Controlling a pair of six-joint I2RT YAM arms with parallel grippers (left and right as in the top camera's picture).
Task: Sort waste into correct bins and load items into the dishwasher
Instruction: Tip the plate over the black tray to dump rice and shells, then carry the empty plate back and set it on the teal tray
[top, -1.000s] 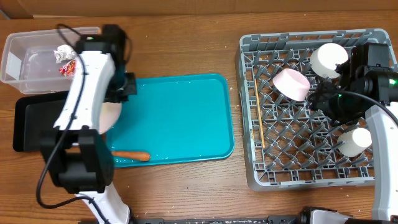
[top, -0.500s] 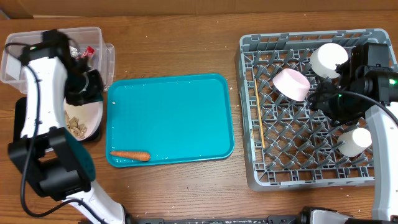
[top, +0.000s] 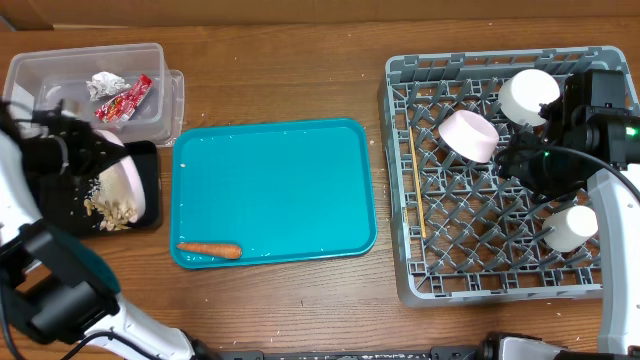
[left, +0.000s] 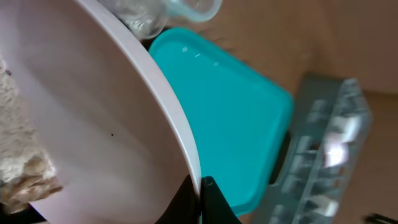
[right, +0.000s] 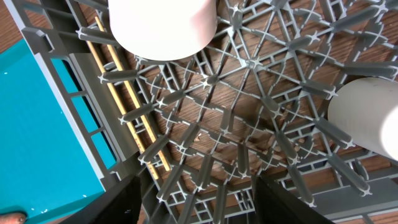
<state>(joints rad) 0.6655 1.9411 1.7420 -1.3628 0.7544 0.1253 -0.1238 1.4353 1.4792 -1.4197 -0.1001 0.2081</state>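
Observation:
My left gripper (top: 95, 157) is shut on the rim of the white plate (top: 128, 185), holding it tilted steeply over the black tray (top: 68, 190). Pale food crumbs (top: 110, 208) lie on that tray. In the left wrist view the jaws (left: 200, 193) pinch the plate (left: 93, 124), with crumbs (left: 18, 162) still on it. The clear tub (top: 60, 110) holds crumpled paper (top: 105, 83) and a red wrapper (top: 127, 99). The carrot (top: 210, 250) lies on the teal tray (top: 280, 170). My right gripper (top: 522, 165) hangs open and empty over the grey dish rack (top: 405, 250).
The rack holds a pale pink bowl (top: 470, 135), two white cups (top: 528, 95) (top: 572, 227) and chopsticks (top: 415, 190) along its left side. The right wrist view shows the bowl (right: 161, 25), a cup (right: 367, 118), chopsticks (right: 124, 93) and the open jaws (right: 199, 205).
My left arm swung left from the teal tray to the black tray with the plate. The plate is now tipped up and crumbs lie on the tray. The right arm has not moved.

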